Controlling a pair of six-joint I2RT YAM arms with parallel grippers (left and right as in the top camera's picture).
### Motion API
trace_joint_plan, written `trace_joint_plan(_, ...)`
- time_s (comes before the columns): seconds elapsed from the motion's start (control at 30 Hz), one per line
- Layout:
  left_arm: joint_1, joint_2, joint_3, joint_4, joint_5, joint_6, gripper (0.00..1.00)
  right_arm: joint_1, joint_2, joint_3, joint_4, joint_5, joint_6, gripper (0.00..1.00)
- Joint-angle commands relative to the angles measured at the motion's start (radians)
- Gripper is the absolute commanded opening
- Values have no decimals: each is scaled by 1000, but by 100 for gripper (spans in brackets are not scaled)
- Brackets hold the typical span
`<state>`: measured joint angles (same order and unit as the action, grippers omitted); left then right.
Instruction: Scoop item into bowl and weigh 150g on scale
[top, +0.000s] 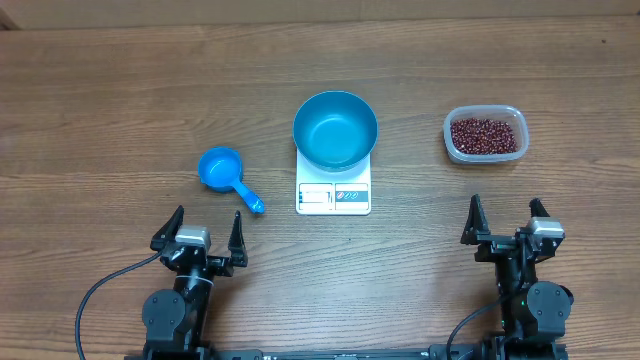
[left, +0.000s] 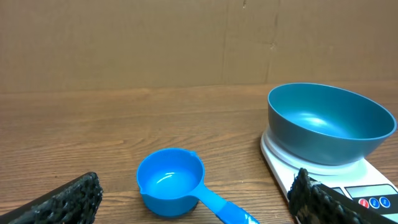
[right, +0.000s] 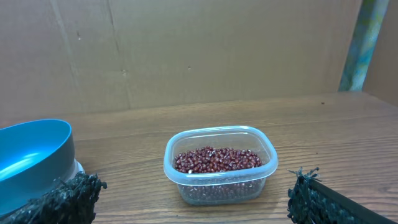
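Observation:
The blue bowl (top: 335, 129) (left: 329, 122) (right: 31, 155) stands empty on the white scale (top: 333, 193) (left: 373, 186) at mid-table. Dark red-brown beans (top: 486, 135) (right: 216, 159) fill a clear tub (top: 485, 153) (right: 221, 180) to the right. A small blue scoop (top: 222, 171) (left: 171, 182) lies left of the scale, handle toward the front. My left gripper (top: 207, 232) (left: 196, 202) hangs open in front of the scoop, nothing between its fingers. My right gripper (top: 506, 218) (right: 193, 202) is open too, in front of the tub and apart from it.
Brown cardboard walls close off the back of the wooden table (top: 120, 90). Both arm bases and their cables sit at the front edge.

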<state>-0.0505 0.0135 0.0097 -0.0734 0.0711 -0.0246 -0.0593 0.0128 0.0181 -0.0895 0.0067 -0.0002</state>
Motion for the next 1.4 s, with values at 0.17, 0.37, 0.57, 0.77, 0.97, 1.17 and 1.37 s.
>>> trace_joint_plan(0.17,-6,-10,-5,-2,-29,13,100,-5,-10,-10,6,2,-1,100)
trace_joint_plan(0.37,-6,-10,-5,-2,-30,14,100,-5,-10,-10,6,2,-1,100)
trace_joint_plan(0.57,-6,-9,-5,-2,-29,13,99,-5,-10,-10,6,2,-1,100)
trace_joint_plan(0.77,-6,-9,-5,-2,-29,13,100,-5,-10,-10,6,2,-1,100)
trace_joint_plan(0.97,-6,-9,-5,-1,-27,10,99,-5,-10,-10,6,2,-1,100)
trace_joint_plan(1.17,-6,-9,-5,2,-18,10,100,-5,-10,-10,6,2,-1,100)
trace_joint_plan(1.37,-6,-8,96,-100,-73,-29,99,-5,-10,-10,6,2,-1,100)
